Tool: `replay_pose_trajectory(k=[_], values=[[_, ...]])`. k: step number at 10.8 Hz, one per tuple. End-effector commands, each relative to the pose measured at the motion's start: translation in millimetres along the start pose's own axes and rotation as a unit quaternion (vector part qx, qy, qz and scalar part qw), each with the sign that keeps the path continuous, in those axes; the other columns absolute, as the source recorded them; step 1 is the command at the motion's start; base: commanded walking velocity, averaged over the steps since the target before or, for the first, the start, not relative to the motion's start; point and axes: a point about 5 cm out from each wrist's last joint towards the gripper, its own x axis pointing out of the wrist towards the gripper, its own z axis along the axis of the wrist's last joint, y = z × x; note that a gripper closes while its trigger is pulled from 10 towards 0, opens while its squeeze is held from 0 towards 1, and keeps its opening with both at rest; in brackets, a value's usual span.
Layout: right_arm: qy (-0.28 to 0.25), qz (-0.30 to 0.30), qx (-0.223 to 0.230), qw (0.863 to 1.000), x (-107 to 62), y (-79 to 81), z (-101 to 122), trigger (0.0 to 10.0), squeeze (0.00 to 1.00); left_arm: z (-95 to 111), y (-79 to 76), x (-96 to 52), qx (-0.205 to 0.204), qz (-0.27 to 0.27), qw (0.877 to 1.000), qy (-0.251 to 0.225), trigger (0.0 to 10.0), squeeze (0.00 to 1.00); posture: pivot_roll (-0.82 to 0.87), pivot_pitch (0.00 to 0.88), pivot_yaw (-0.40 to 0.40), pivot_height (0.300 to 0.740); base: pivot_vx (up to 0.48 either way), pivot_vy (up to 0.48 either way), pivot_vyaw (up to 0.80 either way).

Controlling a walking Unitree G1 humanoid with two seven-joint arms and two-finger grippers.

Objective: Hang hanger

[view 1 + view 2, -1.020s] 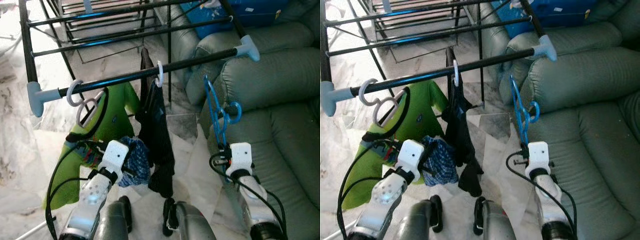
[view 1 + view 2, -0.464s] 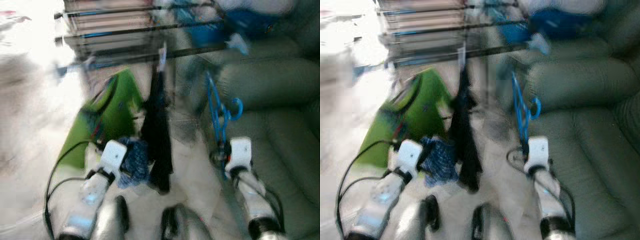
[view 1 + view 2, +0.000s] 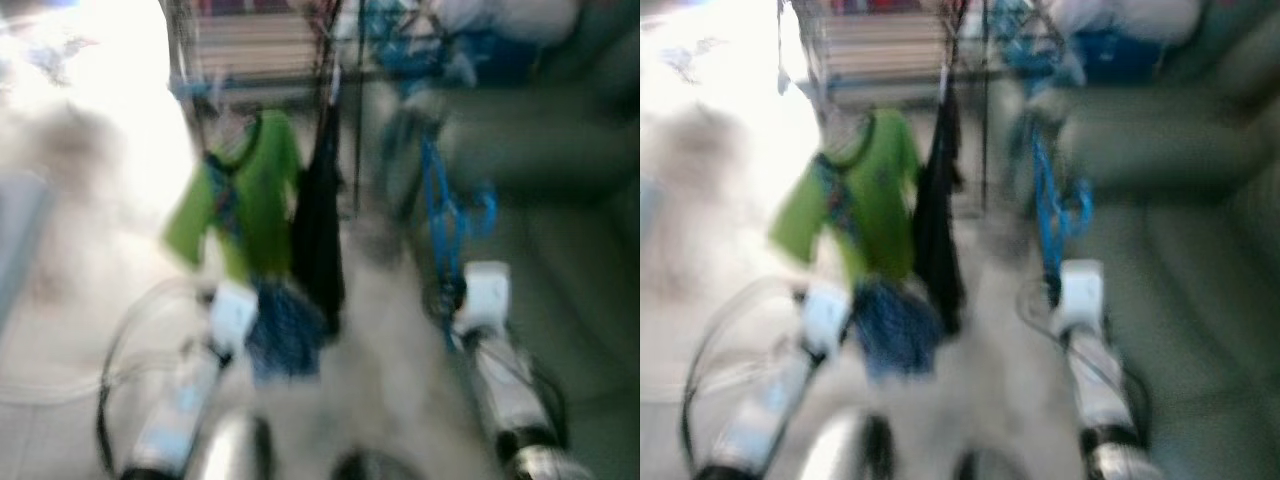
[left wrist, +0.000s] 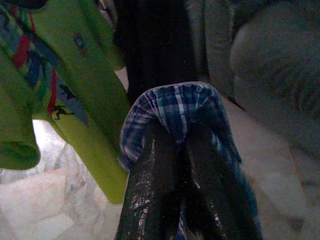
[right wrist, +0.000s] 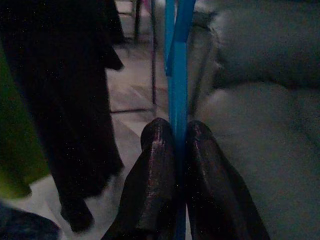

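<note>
— Where's the blue hanger?
— Upright beside the sofa, right pincer clamped on its thin bar. Light, stiff, probably slick. Left pincer grips checked cloth

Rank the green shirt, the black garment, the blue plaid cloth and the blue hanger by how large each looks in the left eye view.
1. green shirt
2. black garment, close behind
3. blue plaid cloth
4. blue hanger, long but thin

Motion blur makes the last two uncertain.
</note>
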Motion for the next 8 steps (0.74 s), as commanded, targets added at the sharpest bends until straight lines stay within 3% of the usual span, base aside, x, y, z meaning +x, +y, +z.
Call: replay_pose_trajectory(k=[1,2,3,5,6,8], values=[[-0.011,-0.020,-0.014,1.000,2.5,-4.3,3.9,10.0,0.00,17.6,12.8,9.5,0.022,0.006,0.999,-0.034,10.0,0.00,0.03,0.000,-0.020,0.740,-0.322,0.000,0.00],[-0.015,-0.025,-0.014,0.999,5.7,-2.4,6.1,10.0,0.00,20.6,21.5,14.5,0.027,0.015,0.999,-0.035,10.0,0.00,0.03,0.000,-0.017,0.740,-0.311,0.000,0.00],[-0.013,-0.002,0.016,1.000,7.9,2.8,6.7,10.0,0.00,20.9,25.8,16.0,0.029,0.023,0.999,-0.037,10.0,0.00,0.03,0.000,-0.018,0.740,-0.289,0.000,0.00],[0.002,0.004,-0.010,1.000,11.4,4.7,7.0,10.0,0.00,23.5,27.8,16.9,0.060,0.023,0.997,-0.047,10.0,0.00,0.04,0.006,-0.034,0.740,-0.285,0.000,0.00],[-0.002,0.008,-0.021,1.000,13.4,4.4,10.4,10.0,0.00,22.8,34.1,16.5,0.053,0.042,0.997,-0.047,10.0,0.00,0.03,0.020,-0.036,0.740,-0.289,0.000,0.00],[-0.023,0.029,-0.041,0.998,17.7,13.5,21.3,10.0,0.00,25.8,39.1,15.5,0.076,0.038,0.995,-0.053,10.0,0.00,0.04,0.077,-0.033,0.740,-0.126,0.000,0.00]])
